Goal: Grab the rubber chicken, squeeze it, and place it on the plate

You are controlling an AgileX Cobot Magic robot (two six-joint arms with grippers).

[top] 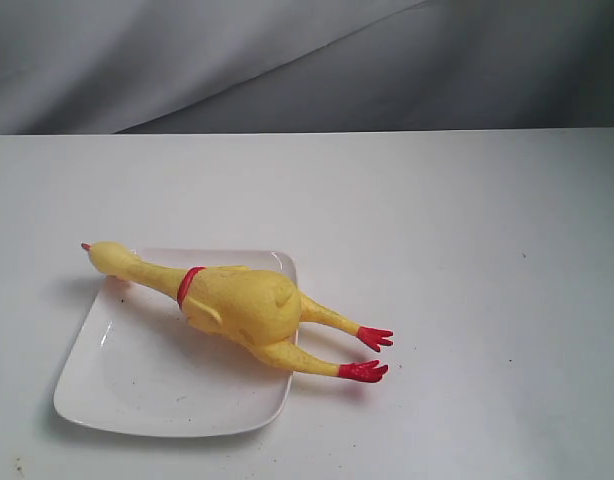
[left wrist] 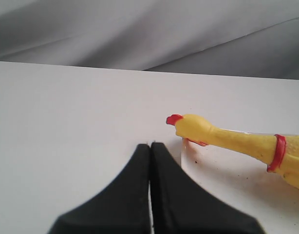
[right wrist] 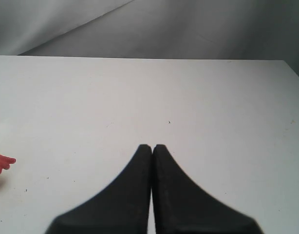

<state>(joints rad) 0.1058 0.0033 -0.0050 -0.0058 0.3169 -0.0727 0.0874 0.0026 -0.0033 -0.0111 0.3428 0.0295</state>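
The yellow rubber chicken [top: 237, 305] lies across the far part of the white plate [top: 147, 385]. Its head and red beak tip overhang the plate's left corner, and its legs and red feet [top: 367, 352] stick out past the right rim onto the table. Neither arm shows in the exterior view. My left gripper [left wrist: 150, 145] is shut and empty, close to the chicken's head [left wrist: 191, 127] and apart from it. My right gripper [right wrist: 152, 146] is also shut and empty over bare table; one red foot [right wrist: 2, 163] peeks in at the frame's edge.
A white table [top: 467, 220] carries everything, with a grey cloth backdrop [top: 307, 60] behind its far edge. Small dark specks dot the plate's surface [left wrist: 222, 180].
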